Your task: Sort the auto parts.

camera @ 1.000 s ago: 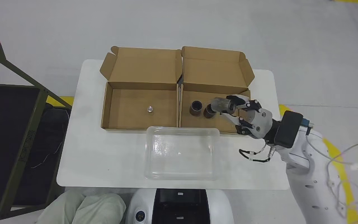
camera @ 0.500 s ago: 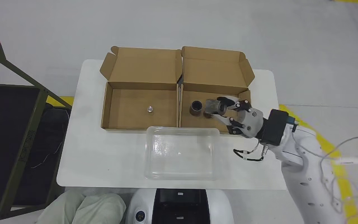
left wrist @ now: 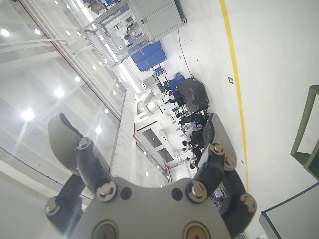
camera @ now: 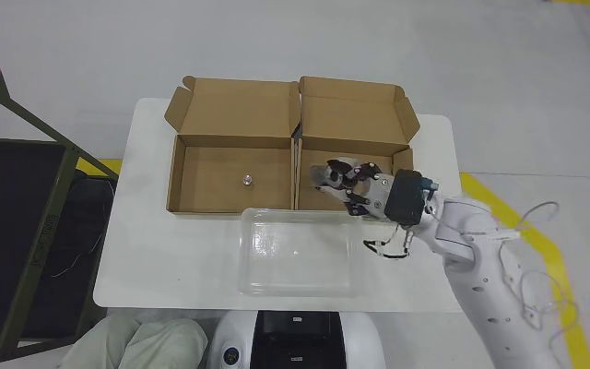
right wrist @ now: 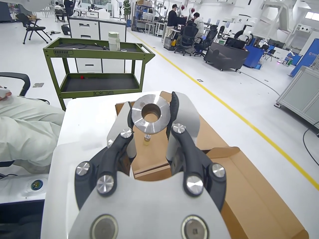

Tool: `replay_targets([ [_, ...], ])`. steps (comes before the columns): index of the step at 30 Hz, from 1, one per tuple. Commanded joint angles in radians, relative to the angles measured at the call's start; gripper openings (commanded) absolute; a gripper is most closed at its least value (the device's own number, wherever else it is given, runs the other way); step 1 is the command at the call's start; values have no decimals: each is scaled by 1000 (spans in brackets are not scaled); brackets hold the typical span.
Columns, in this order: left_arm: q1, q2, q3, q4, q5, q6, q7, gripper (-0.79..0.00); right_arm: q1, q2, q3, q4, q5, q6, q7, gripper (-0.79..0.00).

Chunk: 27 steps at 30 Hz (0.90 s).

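Right gripper (camera: 343,177), jaws clamped on a metal bushing (right wrist: 149,126) with its bore along the fingers, hangs over the cardboard box (camera: 364,159) right of centre, high up.

The right gripper (right wrist: 151,113) clamps a metal ring (right wrist: 139,121) (bored through its middle) above an open cardboard box (right wrist: 239,200), next to the one where a small metal piece (right wrist: 147,139) lies.

left box (camera: 207,184) beside right box (camera: 355,120) on the table (camera: 147,249), tray (camera: 295,258) just before them, small part (camera: 247,179) in left box
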Motion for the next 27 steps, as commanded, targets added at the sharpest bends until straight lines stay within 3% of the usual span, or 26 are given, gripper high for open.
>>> replay_targets([
  [1, 0, 0, 0, 0, 0, 0, 0, 0, 17, -3, -22, 15, 2, 5, 16, -785],
  [13, 0, 0, 0, 0, 0, 0, 0, 0, 154, -35, -195, 140, 8, 73, 123, -785],
  [27, 0, 0, 0, 0, 0, 0, 0, 0, 340, -102, -395, 372, 45, 167, 223, -785],
])
